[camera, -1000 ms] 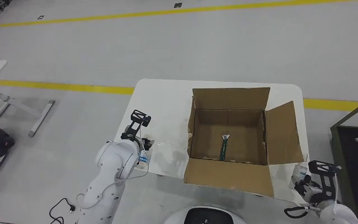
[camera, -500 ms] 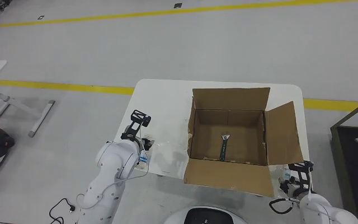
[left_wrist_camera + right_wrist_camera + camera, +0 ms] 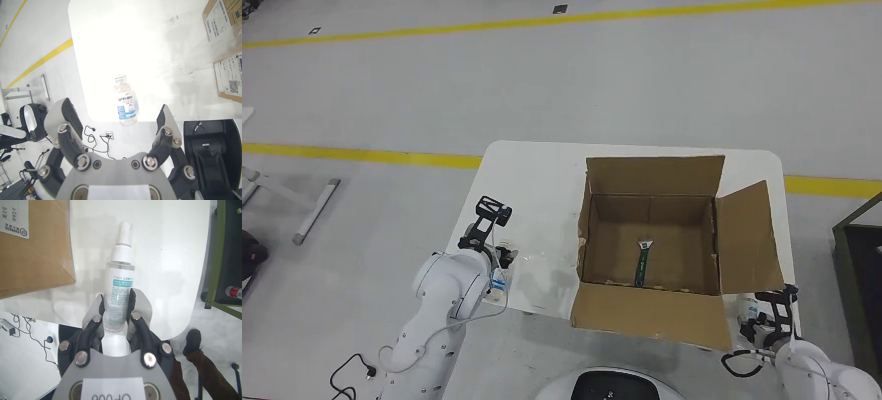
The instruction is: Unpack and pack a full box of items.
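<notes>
An open cardboard box (image 3: 652, 240) stands on the white table (image 3: 532, 180), and a green-handled wrench (image 3: 642, 262) lies on its floor. A clear bottle (image 3: 125, 102) with a blue-and-white label lies at the table's front left edge, its base over the rim. My left gripper (image 3: 115, 108) hovers above it, open and holding nothing. At the front right corner, beside the box's front wall, my right gripper (image 3: 117, 296) is shut on a white spray bottle (image 3: 120, 279) whose capped nozzle points away over the table. From above, this gripper (image 3: 772, 303) sits just inside the table's edge.
The box's flaps (image 3: 750, 238) stand open on all sides, and the front one hangs toward me. A dark green rack (image 3: 857, 270) stands off the table's right side, with a red-capped can (image 3: 234, 291) in it. Bare tabletop lies left of the box.
My right gripper, with the spray bottle, has shifted left toward the box's front right corner. The left arm and the clear bottle have stayed still.
</notes>
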Robot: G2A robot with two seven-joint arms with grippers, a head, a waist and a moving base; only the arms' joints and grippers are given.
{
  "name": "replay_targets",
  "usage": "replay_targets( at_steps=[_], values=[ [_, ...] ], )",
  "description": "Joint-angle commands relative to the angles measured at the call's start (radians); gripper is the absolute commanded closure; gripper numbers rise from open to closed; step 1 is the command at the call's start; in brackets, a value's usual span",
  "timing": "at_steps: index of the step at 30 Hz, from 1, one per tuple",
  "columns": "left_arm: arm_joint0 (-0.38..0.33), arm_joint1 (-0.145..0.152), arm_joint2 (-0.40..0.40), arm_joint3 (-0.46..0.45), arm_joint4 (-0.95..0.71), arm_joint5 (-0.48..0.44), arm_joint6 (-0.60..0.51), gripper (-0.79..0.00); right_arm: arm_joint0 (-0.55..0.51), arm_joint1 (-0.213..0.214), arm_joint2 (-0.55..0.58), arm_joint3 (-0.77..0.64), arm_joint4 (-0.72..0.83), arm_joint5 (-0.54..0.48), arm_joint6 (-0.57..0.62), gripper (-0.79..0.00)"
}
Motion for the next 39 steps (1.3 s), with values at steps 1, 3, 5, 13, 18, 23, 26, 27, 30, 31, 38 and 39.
replay_targets(
  at_steps=[1, 3, 5, 13, 18, 23, 26, 27, 30, 31, 38, 39],
  values=[
    [0.000, 0.000, 0.000, 0.000, 0.000, 0.000, 0.000, -0.785, -0.001, 0.001, 0.004, -0.007, -0.002, -0.002, 0.001, -0.659],
    [0.000, 0.000, 0.000, 0.000, 0.000, 0.000, 0.000, -0.785, -0.008, 0.002, 0.013, -0.027, 0.008, -0.001, 0.000, -0.714],
    [0.000, 0.000, 0.000, 0.000, 0.000, 0.000, 0.000, -0.785, -0.023, 0.003, 0.026, -0.054, 0.021, 0.002, -0.005, -0.785],
    [0.000, 0.000, 0.000, 0.000, 0.000, 0.000, 0.000, -0.785, -0.135, 0.012, 0.124, -0.266, 0.074, 0.002, -0.039, -0.603],
    [0.000, 0.000, 0.000, 0.000, 0.000, 0.000, 0.000, -0.785, -0.275, 0.016, 0.238, -0.462, 0.171, -0.059, -0.177, 0.000],
    [0.000, 0.000, 0.000, 0.000, 0.000, 0.000, 0.000, -0.785, -0.391, 0.014, 0.343, -0.609, 0.251, -0.076, -0.279, 0.000],
    [0.000, 0.000, 0.000, 0.000, 0.000, 0.000, 0.000, -0.785, -0.380, 0.015, 0.366, -0.609, 0.273, -0.113, -0.336, 0.000],
    [0.000, 0.000, 0.000, 0.000, 0.000, 0.000, 0.000, -0.785, -0.368, 0.016, 0.364, -0.609, 0.285, -0.120, -0.341, 0.000],
    [0.000, 0.000, 0.000, 0.000, 0.000, 0.000, 0.000, -0.785, -0.311, 0.018, 0.319, -0.609, 0.284, -0.123, -0.314, 0.000],
    [0.000, 0.000, 0.000, 0.000, 0.000, 0.000, 0.000, -0.785, -0.284, 0.018, 0.289, -0.609, 0.276, -0.115, -0.300, 0.000],
    [0.000, 0.000, 0.000, 0.000, 0.000, 0.000, 0.000, -0.785, -0.112, 0.010, -0.031, -0.609, 0.020, -0.013, -0.216, 0.000],
    [0.000, 0.000, 0.000, 0.000, 0.000, 0.000, 0.000, -0.785, -0.098, 0.007, -0.073, -0.609, -0.007, 0.013, -0.202, 0.000]
  ],
)
